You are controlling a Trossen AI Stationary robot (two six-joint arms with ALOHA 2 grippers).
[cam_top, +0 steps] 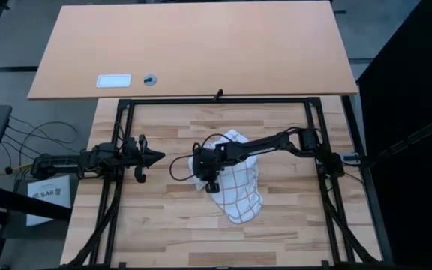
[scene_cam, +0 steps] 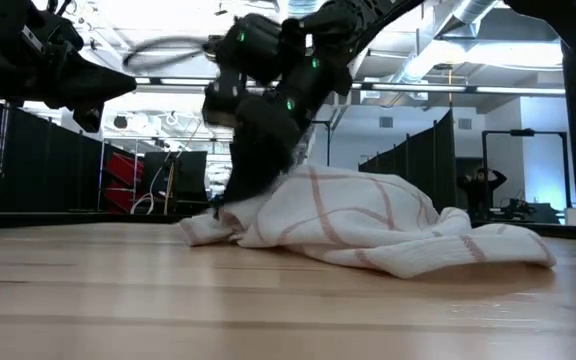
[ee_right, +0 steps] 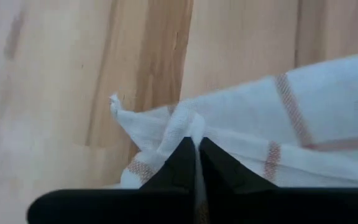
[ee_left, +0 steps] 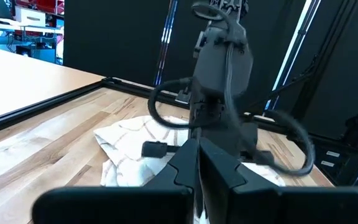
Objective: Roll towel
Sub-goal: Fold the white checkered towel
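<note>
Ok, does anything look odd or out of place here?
Only the towel: it lies in a crumpled heap mid-table, not flat or neatly rolled. The right tool is shut on a fold at its edge. The left tool hangs shut above the table, apart from it.

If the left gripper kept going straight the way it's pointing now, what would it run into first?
Most likely the right arm's wrist, which stands straight ahead of the left gripper over the towel. The left gripper's height isn't certain, so it might brush the towel's near edge instead.
</note>
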